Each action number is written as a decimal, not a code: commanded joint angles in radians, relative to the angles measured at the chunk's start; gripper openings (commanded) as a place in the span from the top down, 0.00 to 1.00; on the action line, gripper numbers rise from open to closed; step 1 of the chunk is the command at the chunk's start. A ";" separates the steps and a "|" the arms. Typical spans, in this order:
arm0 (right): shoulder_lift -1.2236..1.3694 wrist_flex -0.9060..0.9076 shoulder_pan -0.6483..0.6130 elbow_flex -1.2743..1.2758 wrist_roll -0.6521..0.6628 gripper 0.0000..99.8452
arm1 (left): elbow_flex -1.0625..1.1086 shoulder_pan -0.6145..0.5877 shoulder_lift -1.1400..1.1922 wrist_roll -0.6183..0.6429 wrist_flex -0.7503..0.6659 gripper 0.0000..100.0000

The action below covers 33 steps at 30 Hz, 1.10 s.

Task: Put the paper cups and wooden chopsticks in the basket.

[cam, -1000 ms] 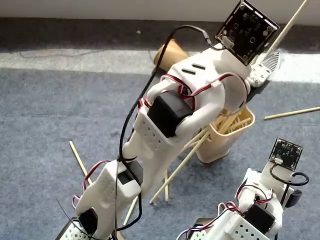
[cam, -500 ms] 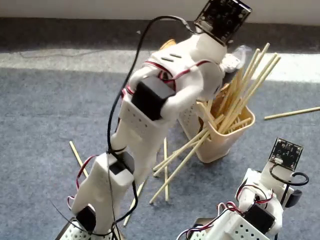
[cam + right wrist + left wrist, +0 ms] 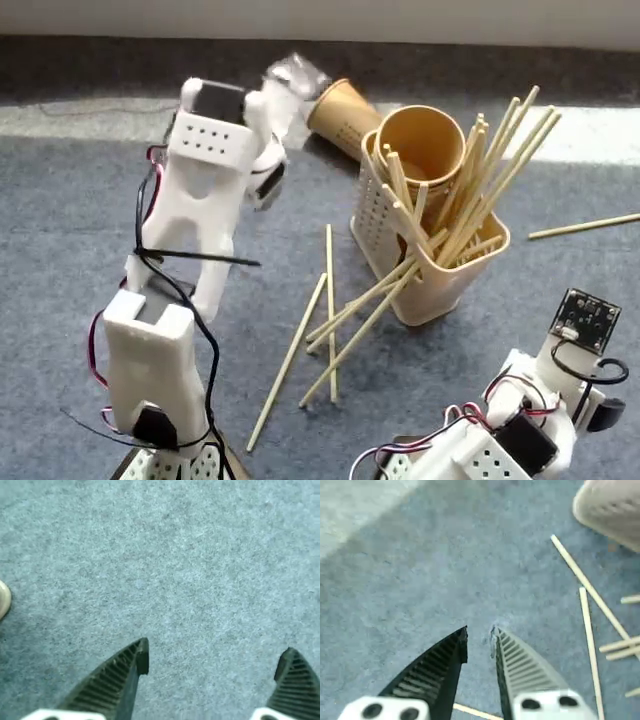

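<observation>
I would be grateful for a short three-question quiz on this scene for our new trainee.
1. True or false: a paper cup sits inside the basket among the chopsticks.
2. The second paper cup is: A) lying on its side outside the basket; B) stacked inside the first cup; C) held by an arm.
3. Fill in: the right gripper has its jaws wide ____, with nothing between them.
Key: 1 true; 2 A; 3 open.
</observation>
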 commanded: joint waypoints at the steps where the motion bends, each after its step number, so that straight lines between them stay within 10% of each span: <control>1: -0.002 -0.004 0.068 0.061 0.043 0.62 | 0.386 0.010 -0.130 -0.041 -0.137 0.88; 15: -0.004 -0.245 0.552 0.145 0.038 0.62 | 1.052 0.223 -0.636 -0.029 -0.546 0.82; 23: -0.004 -0.251 0.507 0.237 0.043 0.62 | 1.491 0.288 -1.198 0.135 -0.936 0.66; 33: -0.004 -0.357 0.633 0.222 0.046 0.62 | 1.761 0.433 -1.796 0.137 -0.993 0.66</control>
